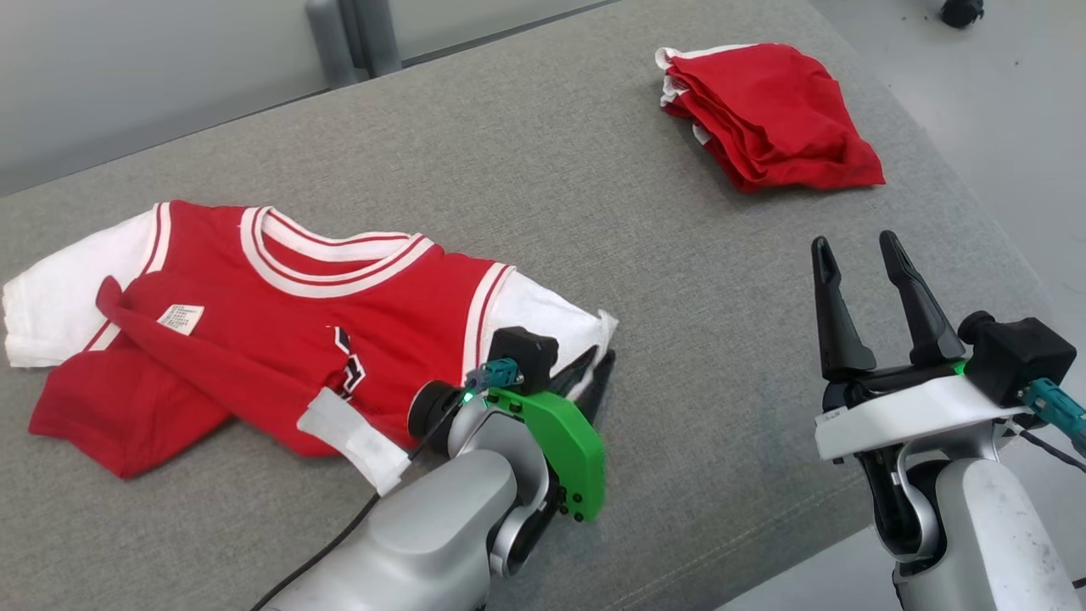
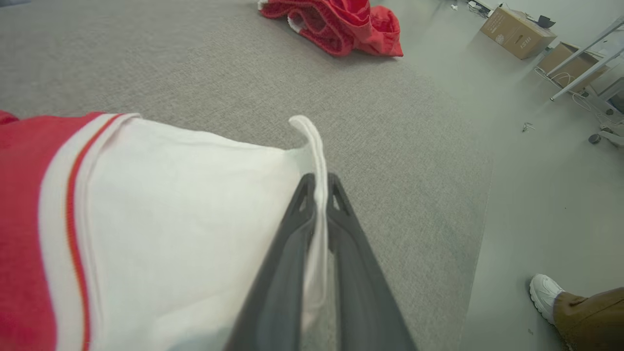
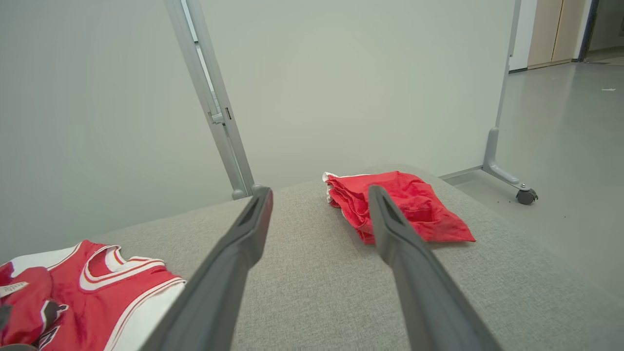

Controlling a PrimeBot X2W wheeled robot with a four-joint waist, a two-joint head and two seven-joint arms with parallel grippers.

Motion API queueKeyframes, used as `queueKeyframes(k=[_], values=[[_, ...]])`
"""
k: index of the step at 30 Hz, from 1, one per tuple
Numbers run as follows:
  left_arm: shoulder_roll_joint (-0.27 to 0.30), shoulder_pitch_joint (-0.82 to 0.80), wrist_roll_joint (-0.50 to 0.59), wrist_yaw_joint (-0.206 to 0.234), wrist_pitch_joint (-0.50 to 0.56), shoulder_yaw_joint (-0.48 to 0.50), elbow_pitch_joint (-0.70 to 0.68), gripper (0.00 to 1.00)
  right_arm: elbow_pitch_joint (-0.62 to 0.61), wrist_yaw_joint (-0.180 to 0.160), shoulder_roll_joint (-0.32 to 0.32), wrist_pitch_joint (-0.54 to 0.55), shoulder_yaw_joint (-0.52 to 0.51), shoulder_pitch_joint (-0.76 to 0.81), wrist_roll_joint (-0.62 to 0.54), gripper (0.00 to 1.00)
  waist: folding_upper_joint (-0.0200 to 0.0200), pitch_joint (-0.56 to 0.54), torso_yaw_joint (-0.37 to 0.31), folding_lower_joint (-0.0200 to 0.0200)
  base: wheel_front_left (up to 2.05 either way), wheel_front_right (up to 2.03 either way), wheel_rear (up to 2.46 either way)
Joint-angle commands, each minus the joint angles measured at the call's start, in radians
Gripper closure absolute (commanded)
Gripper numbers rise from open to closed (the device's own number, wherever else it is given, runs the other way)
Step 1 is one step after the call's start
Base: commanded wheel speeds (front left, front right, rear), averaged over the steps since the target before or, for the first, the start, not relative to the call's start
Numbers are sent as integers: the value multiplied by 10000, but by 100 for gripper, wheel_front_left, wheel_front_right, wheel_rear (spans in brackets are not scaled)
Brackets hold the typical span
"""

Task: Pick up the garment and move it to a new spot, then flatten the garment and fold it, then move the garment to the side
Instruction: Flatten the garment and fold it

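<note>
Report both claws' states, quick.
Left claw: shut on the white sleeve of the red jersey.
Right claw: open, holding nothing.

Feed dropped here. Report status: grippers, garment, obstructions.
Left gripper shut on jersey at white sleeve edge. Right gripper open, holding nothing. Jersey spread out, one red flap folded over its front. Folded red garment far right, apart; person's shoe on floor.

Likely a lab: wheeled partition, cardboard boxes, bare grey floor.
</note>
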Motion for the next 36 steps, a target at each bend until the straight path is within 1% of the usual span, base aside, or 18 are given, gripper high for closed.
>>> queueKeyframes(k=[1, 5, 9, 13, 16, 19, 21, 24, 27, 28, 31, 34, 36], values=[[33, 194, -78, 34, 84, -178, 40, 0, 65, 1, -23, -86, 19, -105, 36, 0, -1, 135, -202, 0, 0, 0, 0], [36, 443, 68, -92, 334, -487, 7, 0, 158, 1, -21, -118, -24, -89, -52, 0, -1, -2, -98, 0, 0, 0, 0], [36, 768, 141, -162, 433, -583, -228, 0, 191, 1, -24, -42, -5, -21, -101, 0, -1, -244, 215, 0, 0, 0, 0], [39, 658, -188, 116, 70, -529, -261, 0, 148, 1, -26, 28, -64, 131, -203, 0, -1, -590, 661, 0, 0, 0, 0], [39, 364, -427, 315, -149, -292, -8, 0, 92, 1, -24, 122, -138, 231, -259, 0, -1, -834, 1009, 0, 0, 0, 0], [37, 105, -611, 419, -278, 41, 584, 0, 28, 1, -26, 218, -208, 350, -294, 0, -1, -1059, 1310, 0, 0, 0, 0], [63, -181, -824, 416, -328, 422, 1343, 0, -34, 1, -26, 336, -237, 479, -324, 0, -1, -1222, 1534, 0, 0, 0, 0], [306, -461, -1039, 410, -353, 763, 2138, 0, -124, 1, -26, 448, -198, 505, -342, 0, -1, -1273, 1645, 0, 0, 0, 0], [538, -776, -1194, 498, -206, 1046, 2851, 0, -254, 1, -24, 505, -184, 522, -333, 0, -1, -1182, 1686, 0, 0, 0, 0], [538, -776, -1194, 498, -206, 1046, 2851, 0, -254, 1, -24, 505, -184, 522, -333, 0, -1, -1182, 1686, 0, 0, 0, 0], [772, -1138, -1398, 569, -6, 1300, 3447, 0, -364, 1, -24, 557, -117, 439, -340, 0, -1, -965, 1638, 0, 0, 0, 0], [984, -1515, -1695, 427, 193, 1634, 3871, 0, -450, 1, -26, 564, -84, 314, -325, 0, -1, -657, 1524, 0, 0, 0, 0], [1210, -1811, -1745, 525, 273, 1771, 4196, 0, -505, 1, -24, 569, -99, 246, -336, 0, -1, -428, 1435, 0, 0, 0, 0]])
